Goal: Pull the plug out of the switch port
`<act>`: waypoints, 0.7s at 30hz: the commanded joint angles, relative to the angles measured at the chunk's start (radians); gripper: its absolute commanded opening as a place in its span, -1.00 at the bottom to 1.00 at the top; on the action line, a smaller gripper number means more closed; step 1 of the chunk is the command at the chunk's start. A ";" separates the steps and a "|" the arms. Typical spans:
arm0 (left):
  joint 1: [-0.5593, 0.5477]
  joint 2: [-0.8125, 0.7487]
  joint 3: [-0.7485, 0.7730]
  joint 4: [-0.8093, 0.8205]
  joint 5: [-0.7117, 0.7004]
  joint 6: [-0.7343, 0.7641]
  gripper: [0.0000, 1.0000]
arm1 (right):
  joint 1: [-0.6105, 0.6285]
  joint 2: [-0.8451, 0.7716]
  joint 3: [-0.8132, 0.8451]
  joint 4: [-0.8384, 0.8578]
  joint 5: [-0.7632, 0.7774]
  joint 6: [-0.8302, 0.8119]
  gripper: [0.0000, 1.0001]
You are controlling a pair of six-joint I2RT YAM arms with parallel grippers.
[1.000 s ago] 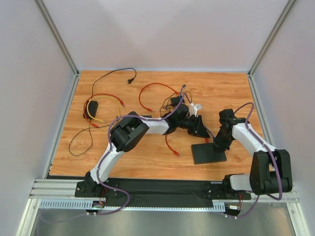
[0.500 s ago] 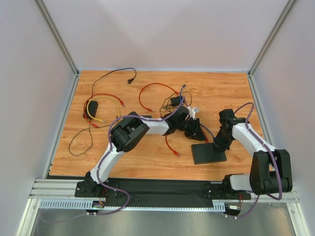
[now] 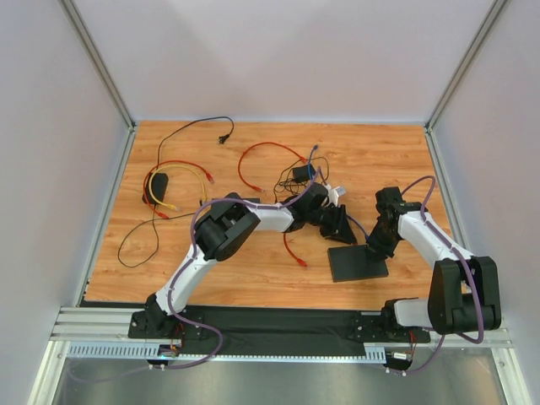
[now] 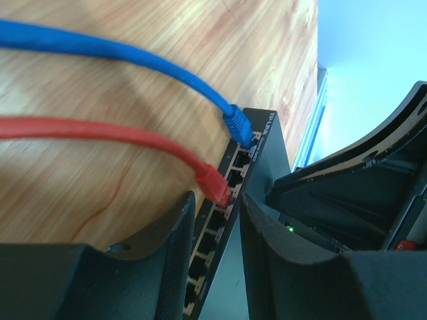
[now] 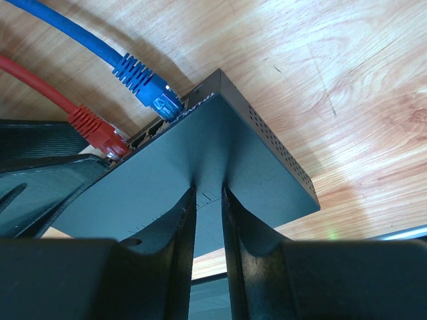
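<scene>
Bracketing red plug (image 4: 212,184), left fingers (image 4: 170,243) apart; plug's long axis points out from switch (image 5: 220,153); right fingers (image 5: 243,230) nearly together, pressing switch top.

A robotics lab test cell: white panel walls (image 3: 278,59), aluminium framing (image 3: 96,59), wooden tabletop (image 3: 380,160).

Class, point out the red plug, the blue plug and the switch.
red plug (image 4: 212,181): left wrist view, plug body.
blue plug (image 4: 237,123): left wrist view, plug body.
switch (image 5: 227,133): right wrist view, top face.
</scene>
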 commanded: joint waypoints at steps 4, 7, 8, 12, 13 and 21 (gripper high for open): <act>-0.018 0.044 0.059 -0.013 0.013 -0.012 -0.18 | -0.002 0.010 -0.015 0.038 0.002 -0.005 -0.53; -0.018 0.044 0.059 -0.019 0.008 -0.012 -0.20 | -0.002 0.010 -0.013 0.038 0.002 -0.006 -0.53; -0.018 0.044 0.059 -0.019 0.005 -0.012 -0.21 | 0.000 0.008 -0.013 0.037 0.002 -0.008 -0.53; -0.018 0.045 0.053 -0.021 0.001 -0.018 -0.26 | -0.002 0.008 -0.012 0.037 0.005 -0.009 -0.53; -0.018 0.047 0.050 -0.011 -0.001 -0.024 -0.27 | 0.000 0.007 -0.012 0.037 0.005 -0.009 -0.53; -0.018 0.071 0.060 -0.014 -0.004 -0.050 -0.46 | -0.002 0.004 -0.013 0.035 0.005 -0.008 -0.54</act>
